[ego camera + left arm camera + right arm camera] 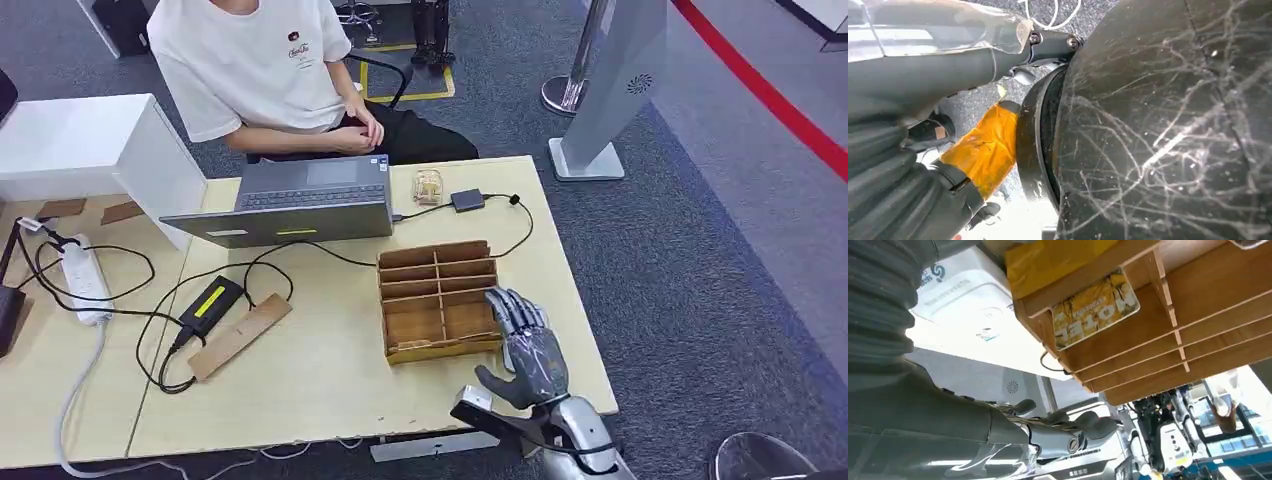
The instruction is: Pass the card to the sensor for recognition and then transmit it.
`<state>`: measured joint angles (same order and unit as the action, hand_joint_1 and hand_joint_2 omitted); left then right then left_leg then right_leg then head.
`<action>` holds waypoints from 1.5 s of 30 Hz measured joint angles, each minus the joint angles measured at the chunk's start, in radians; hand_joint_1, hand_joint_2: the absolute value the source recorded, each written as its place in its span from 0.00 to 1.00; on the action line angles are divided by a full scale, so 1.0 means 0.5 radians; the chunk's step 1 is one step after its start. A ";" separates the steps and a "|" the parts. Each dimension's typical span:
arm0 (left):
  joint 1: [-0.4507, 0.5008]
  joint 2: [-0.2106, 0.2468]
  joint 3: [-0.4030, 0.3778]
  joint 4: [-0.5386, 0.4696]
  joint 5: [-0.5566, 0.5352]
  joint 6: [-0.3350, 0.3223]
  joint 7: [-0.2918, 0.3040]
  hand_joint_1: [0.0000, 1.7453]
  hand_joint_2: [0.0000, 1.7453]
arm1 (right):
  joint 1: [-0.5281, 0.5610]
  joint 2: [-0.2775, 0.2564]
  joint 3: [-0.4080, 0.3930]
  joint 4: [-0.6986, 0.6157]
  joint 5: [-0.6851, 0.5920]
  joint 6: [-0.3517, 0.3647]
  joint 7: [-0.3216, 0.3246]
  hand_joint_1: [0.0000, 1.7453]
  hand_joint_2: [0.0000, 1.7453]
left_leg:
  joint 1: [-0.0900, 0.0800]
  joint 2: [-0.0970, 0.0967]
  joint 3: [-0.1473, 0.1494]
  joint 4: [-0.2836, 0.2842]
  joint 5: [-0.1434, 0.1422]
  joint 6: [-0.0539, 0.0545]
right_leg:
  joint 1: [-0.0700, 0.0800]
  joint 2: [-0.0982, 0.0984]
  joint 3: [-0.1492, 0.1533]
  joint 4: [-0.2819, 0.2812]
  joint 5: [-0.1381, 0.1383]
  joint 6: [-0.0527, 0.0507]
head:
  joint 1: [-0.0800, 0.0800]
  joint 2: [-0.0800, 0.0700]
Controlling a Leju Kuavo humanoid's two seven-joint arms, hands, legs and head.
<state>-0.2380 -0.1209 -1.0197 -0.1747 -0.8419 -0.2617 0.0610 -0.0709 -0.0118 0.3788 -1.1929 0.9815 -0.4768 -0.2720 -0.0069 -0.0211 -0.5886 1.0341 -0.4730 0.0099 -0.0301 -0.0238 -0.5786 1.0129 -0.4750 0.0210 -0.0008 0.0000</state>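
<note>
- The card (1095, 310) is yellow with big pale letters. In the right wrist view you see it standing upright in a slot of the wooden box (437, 300), close to the box's outer wall.
- The wooden box has many slots split by thin walls. It sits on the table (330, 370) near the right edge, a little closer to the near edge than the far one.
- Your right hand (527, 345) is just beside the box, at its near right corner. The palm faces down over the table, the fingers (512, 308) are spread and point at the far edge, and the tips are at the box's right wall. I cannot tell if they touch it. The thumb sticks out toward the left. The hand holds nothing.
- The silver arm comes up over the near edge of the table, close to the near right corner.
- Your left hand (913, 165) shows up close in the left wrist view. I cannot tell if its fingers are spread or curled.
- A laptop (290, 203) sits by the far edge, and a person (270, 70) in a white shirt sits behind it.
- A small black box (467, 200) on a cable lies near the far right corner.
</note>
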 joint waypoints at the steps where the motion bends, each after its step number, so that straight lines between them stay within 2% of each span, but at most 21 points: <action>1: 0.001 0.000 0.004 0.000 0.002 0.002 0.002 0.00 1.00 | 0.001 0.000 0.000 0.003 -0.001 0.002 0.000 0.00 1.00 | 0.000 0.000 0.000 0.000 0.000 0.000 | 0.000 0.000 0.000 0.000 0.000 0.000 | -0.001 0.001; 24: 0.021 0.000 0.094 0.000 0.054 0.027 0.045 0.00 1.00 | -0.031 0.025 0.023 0.099 0.004 0.041 -0.018 0.00 1.00 | 0.000 0.002 0.000 0.000 0.000 0.000 | 0.000 0.001 0.000 0.000 0.000 0.000 | -0.001 0.000; 25: 0.022 0.000 0.097 0.000 0.056 0.028 0.046 0.00 1.00 | -0.032 0.025 0.024 0.101 0.004 0.043 -0.019 1.00 1.00 | 0.000 0.002 0.000 0.000 0.000 0.000 | 0.000 0.001 0.000 0.000 0.000 0.000 | 0.000 0.000; 31: 0.027 0.000 0.117 0.000 0.050 0.060 0.012 0.00 1.00 | -0.034 0.025 0.039 0.103 -0.016 0.056 -0.033 1.00 1.00 | 0.000 0.002 0.000 0.000 0.000 0.000 | 0.000 0.001 0.000 0.000 0.000 0.000 | 0.000 0.000; 37: 0.038 0.012 0.117 0.002 0.006 0.166 -0.176 0.00 1.00 | -0.063 0.025 0.042 0.110 -0.050 0.059 -0.066 1.00 1.00 | 0.000 0.001 0.001 0.000 0.000 0.000 | -0.001 0.003 0.000 0.000 0.000 0.000 | -0.002 0.000; 42: 0.043 0.012 0.117 0.003 -0.004 0.193 -0.176 0.00 1.00 | -0.079 0.037 0.045 0.143 -0.055 0.031 -0.088 1.00 1.00 | -0.001 -0.001 0.003 0.000 0.000 0.000 | -0.002 0.002 0.001 0.000 0.000 0.000 | -0.002 0.000; 45: 0.044 0.012 0.119 0.004 -0.005 0.198 -0.175 0.00 1.00 | -0.090 0.040 0.045 0.153 -0.067 0.030 -0.093 0.93 1.00 | -0.001 -0.002 0.003 0.000 0.000 0.000 | -0.003 0.002 0.002 0.000 0.000 0.000 | -0.001 0.000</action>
<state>-0.2161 -0.1148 -0.9602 -0.1728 -0.8442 -0.1625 -0.0263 -0.1160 0.0080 0.4013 -1.1162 0.9480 -0.4620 -0.3185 -0.0075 -0.0219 -0.5872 1.0341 -0.4729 0.0100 -0.0317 -0.0227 -0.5776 1.0128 -0.4749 0.0211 -0.0011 0.0000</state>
